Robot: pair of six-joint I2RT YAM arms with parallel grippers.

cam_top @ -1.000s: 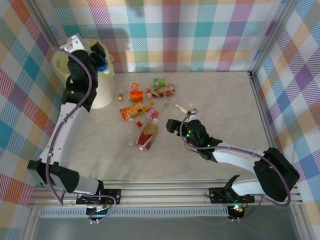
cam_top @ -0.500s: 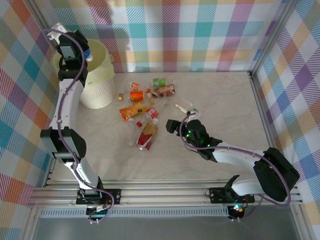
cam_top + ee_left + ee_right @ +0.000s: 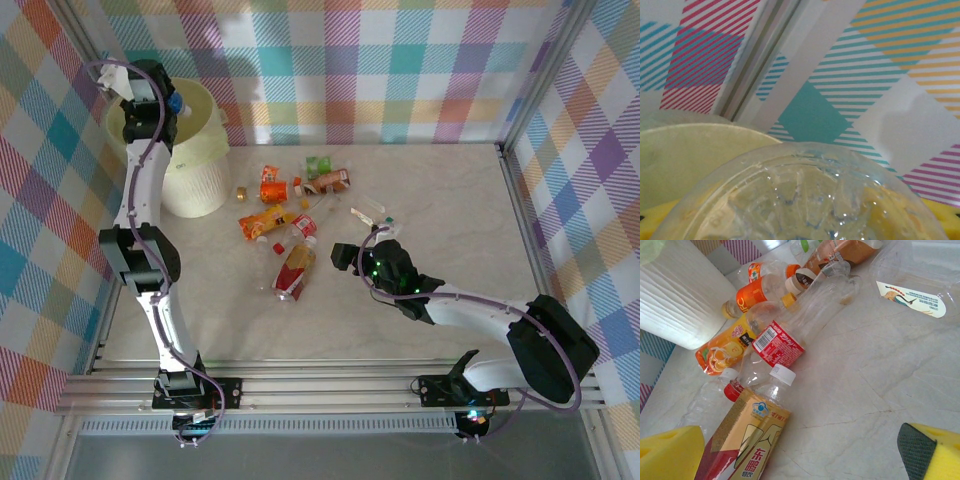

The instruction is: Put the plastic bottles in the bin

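Over bin [image 3: 200,180], spread left gripper [image 3: 170,100], now pinching clear bottle [image 3: 805,200], fully; right gripper [image 3: 800,460] spread wide.

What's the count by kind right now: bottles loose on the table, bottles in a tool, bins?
loose bottles on the table: 9, roughly; the pile overlaps
held bottle in the left tool, above the bin: 1
bin: 1
Total: 11

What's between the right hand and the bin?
Loose bottles lie strewn between the right hand and the bin, seen in the top view.
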